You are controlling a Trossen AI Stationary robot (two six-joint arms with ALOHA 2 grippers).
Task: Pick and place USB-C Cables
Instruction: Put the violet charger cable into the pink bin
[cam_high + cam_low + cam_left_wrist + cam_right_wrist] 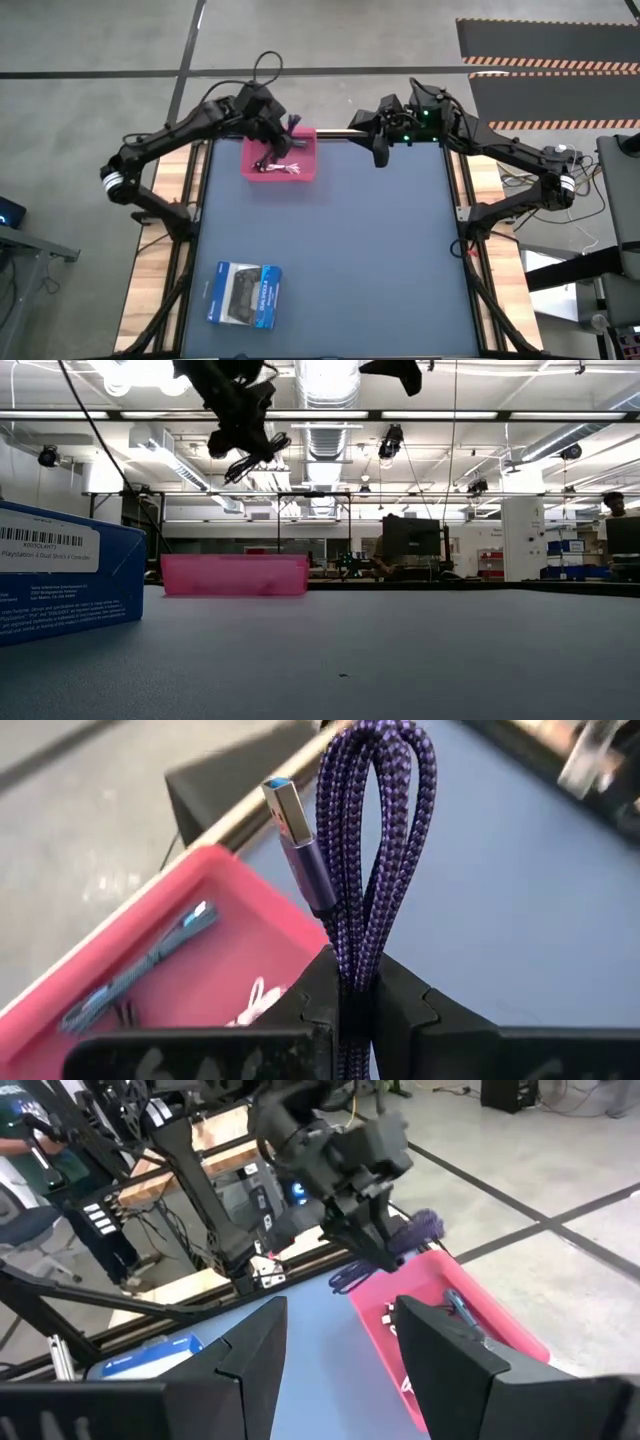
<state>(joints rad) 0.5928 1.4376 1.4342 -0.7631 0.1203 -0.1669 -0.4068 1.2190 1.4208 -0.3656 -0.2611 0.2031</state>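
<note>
The table point(330, 250) carries a boxed game controller point(245, 294) near its front-left corner, well apart from the pink tray point(280, 157). Above the tray, the left gripper point(350, 1010) pinches the purple cable point(375, 840); teal point(135, 975) and white point(255, 1003) cables lie inside. The right gripper point(335, 1345) hangs spread nearby.

The only readable print sits on the blue game controller box point(62, 572) at the near left of the desk point(400, 650) in the low view. Its white label carries a barcode with a digit string beneath it too small to read, and a line reading roughly "PlayStation 4 Dual Shock 4 Controller". Smaller lines below are illegible.
</note>
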